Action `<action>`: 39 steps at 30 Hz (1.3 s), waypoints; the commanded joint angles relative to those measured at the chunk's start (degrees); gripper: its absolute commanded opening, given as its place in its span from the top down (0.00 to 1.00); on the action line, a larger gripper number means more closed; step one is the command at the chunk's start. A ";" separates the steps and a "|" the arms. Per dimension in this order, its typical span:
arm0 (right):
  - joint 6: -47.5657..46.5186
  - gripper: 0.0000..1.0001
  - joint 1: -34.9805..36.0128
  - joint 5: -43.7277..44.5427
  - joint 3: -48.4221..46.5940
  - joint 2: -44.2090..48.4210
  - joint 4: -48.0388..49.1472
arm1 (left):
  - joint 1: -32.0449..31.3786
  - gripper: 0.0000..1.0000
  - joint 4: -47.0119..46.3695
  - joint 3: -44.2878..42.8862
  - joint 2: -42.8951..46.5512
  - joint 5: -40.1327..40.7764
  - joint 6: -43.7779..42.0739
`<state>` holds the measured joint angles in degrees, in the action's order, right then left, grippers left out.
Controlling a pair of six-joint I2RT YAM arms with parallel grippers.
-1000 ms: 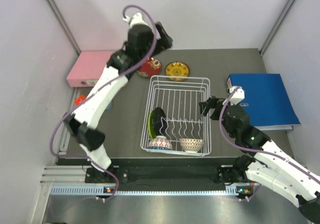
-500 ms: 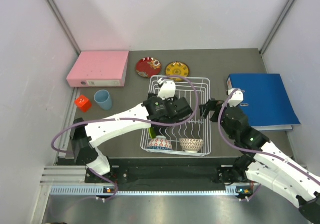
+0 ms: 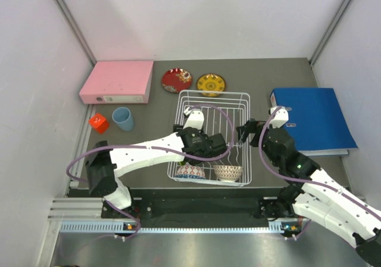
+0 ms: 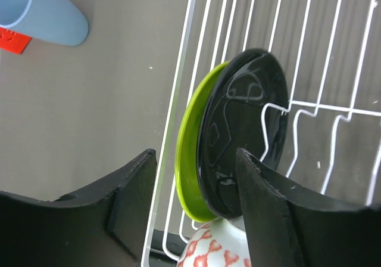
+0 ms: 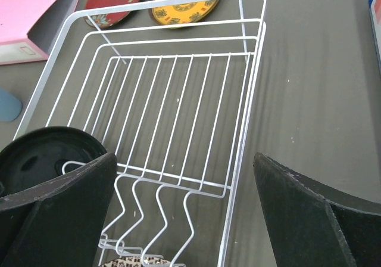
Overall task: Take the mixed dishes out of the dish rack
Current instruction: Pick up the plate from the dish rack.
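Quick update: compared with a second back, the left arm is no longer up over the red plate (image 3: 177,80) behind the rack (image 3: 214,92). It's swung right in, and the left tool (image 4: 194,160) now sits low at the rack's near-left corner. Its fingers (image 4: 128,195) are spread, one on each side of the green plate (image 4: 238,124), which stands on edge by the rack's left wall, just above the blue bowl (image 3: 190,171). It's not pinched yet as far as I can see, since there's a gap on both sides. The red plate and yellow plate (image 3: 209,83) lie flat on the bench (image 3: 152,109) just behind the rack, and the cup (image 3: 123,118) is out to its left. So I'd call those three done and the green one next, with the blue bowl and beige bowl (image 3: 228,172) left at the rack's near edge. The right tool (image 3: 244,130) hasn't budged; it hangs spread wide, holding nothing, at the rack's right wall.
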<state>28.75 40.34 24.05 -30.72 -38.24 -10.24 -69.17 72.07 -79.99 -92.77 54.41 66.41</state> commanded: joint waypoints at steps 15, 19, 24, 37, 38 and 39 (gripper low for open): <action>0.51 0.04 -0.61 0.03 0.40 0.45 1.01 | 0.52 0.50 -13.71 7.29 1.98 -3.78 -3.66; 0.34 0.04 -0.61 0.03 0.40 0.27 1.01 | 0.52 0.50 -13.37 7.13 2.68 -3.35 -2.87; 0.16 0.04 -0.61 -0.15 0.05 -0.52 1.45 | 0.52 0.31 -10.12 4.23 4.53 -1.59 -2.60; 0.25 0.04 -0.61 -0.76 -0.31 -1.75 2.33 | 0.26 0.31 -10.54 2.55 5.41 -1.50 -3.48; 0.16 0.04 -0.61 -0.76 -0.31 -1.66 2.33 | 0.17 0.32 -10.90 2.99 5.15 -1.76 -3.57; 0.16 0.04 -0.61 -0.68 -0.31 -1.75 2.24 | 0.17 0.33 -11.34 3.34 4.71 -2.46 -3.57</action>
<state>28.75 40.34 23.75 -29.93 -39.92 -9.78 -68.73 62.46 -76.05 -88.86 52.01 63.07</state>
